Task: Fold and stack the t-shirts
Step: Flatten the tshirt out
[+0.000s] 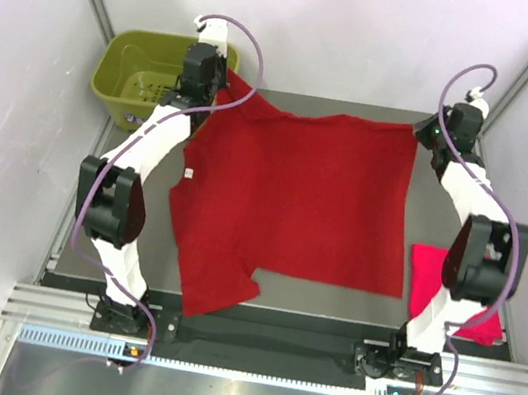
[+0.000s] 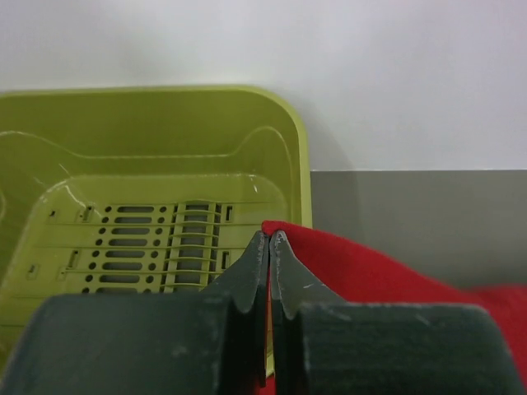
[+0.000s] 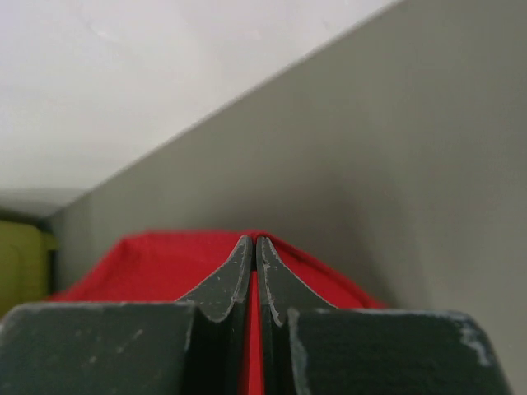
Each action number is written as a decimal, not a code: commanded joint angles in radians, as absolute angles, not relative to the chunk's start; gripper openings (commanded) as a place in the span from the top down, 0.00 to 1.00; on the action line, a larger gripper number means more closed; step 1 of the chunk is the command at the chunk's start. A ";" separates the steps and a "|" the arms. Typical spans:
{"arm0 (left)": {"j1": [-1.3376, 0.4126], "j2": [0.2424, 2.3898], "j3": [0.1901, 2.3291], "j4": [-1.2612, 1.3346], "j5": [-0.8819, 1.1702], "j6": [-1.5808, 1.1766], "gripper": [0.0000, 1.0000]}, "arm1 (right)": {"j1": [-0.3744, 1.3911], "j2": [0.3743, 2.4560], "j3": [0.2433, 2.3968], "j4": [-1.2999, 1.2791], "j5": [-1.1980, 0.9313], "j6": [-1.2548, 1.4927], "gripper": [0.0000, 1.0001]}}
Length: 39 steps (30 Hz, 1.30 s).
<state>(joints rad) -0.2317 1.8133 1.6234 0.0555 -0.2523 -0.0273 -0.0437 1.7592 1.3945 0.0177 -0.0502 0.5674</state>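
Landmark: olive-green basket (image 1: pixel 117 56), standing on the table's (image 1: pixel 327 303) far-left corner.

- Deep red t-shirt (image 1: pixel 304 199): spread over most of the table, to the right of the basket. Its neck end points toward the basket's side, and one sleeve trails toward the near edge. The corner nearest the basket is lifted just beside the basket's right wall.
- Left gripper (image 2: pixel 269 239): jaws pressed together with a fold of the deep red cloth pinched between them. In the wrist view the basket's slotted floor and right rim sit directly behind and left of the fingertips, very close.
- Right gripper (image 3: pixel 254 242): jaws clamped on the same shirt's other far corner, well apart from the basket along the far table edge. Red cloth shows between and below the fingers, with bare table surface beyond.
- The shirt's far edge sags in a shallow curve between the two grips.
- Pinkish-red t-shirt (image 1: pixel 427 271): bunched or folded at the table corner diagonally opposite the basket.

Obstructions:
- The left arm (image 1: pixel 157 139) crosses the shirt's basket-side margin and hides cloth there.
- The right arm's elbow (image 1: pixel 485 257) covers part of the pinkish-red shirt, so its shape cannot be read fully.
- A purple cable (image 1: pixel 252 54) loops over the left wrist, above the basket's right rim.
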 commanded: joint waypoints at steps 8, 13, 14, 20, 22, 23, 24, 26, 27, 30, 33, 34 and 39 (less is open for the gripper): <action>-0.235 1.852 1.713 0.157 -0.209 -0.051 1.00 | -0.072 1.858 1.525 0.107 -0.126 0.558 1.00; -0.233 1.822 1.661 0.130 -0.213 -0.048 1.00 | -0.080 1.862 1.500 0.092 -0.149 0.581 1.00; -0.233 1.822 1.660 0.123 -0.209 -0.045 1.00 | -0.083 1.867 1.505 0.083 -0.156 0.584 1.00; -0.235 1.854 1.695 0.007 -0.296 -0.038 0.36 | -0.092 1.956 1.651 -0.165 -0.186 0.609 0.91; -0.235 1.910 1.831 -0.221 -0.343 -0.083 0.24 | -0.091 2.020 1.735 -0.394 -0.143 0.594 0.68; -0.235 1.923 1.871 -0.286 -0.380 -0.107 0.23 | -0.092 2.042 1.820 -0.470 -0.127 0.583 0.62; -0.235 1.934 1.902 -0.358 -0.391 -0.136 0.22 | -0.094 2.075 1.859 -0.541 -0.083 0.551 0.54; -0.236 1.904 1.895 -0.463 -0.394 -0.227 0.22 | -0.094 2.086 1.907 -0.693 -0.045 0.514 0.47; -0.242 1.846 1.819 -0.477 -0.396 -0.257 0.22 | -0.094 2.071 1.902 -0.722 -0.031 0.470 0.42; -0.261 1.684 1.581 -0.474 -0.367 -0.376 0.22 | -0.083 1.999 1.832 -0.785 -0.006 0.408 0.33; -0.296 1.530 1.363 -0.518 -0.330 -0.478 0.22 | -0.061 1.900 1.709 -0.790 -0.006 0.391 0.21; -0.305 1.496 1.317 -0.538 -0.327 -0.538 0.22 | -0.054 1.872 1.675 -0.788 -0.008 0.390 0.13; -0.324 1.258 1.061 -0.630 -0.281 -0.673 0.22 | 0.040 1.665 1.427 -0.717 -0.020 0.387 0.00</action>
<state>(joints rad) -0.3264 1.3830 1.1423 -0.5632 -0.3077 -0.5350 -0.0250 1.8271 1.5085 -0.7303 -0.0216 0.4114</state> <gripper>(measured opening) 0.778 0.993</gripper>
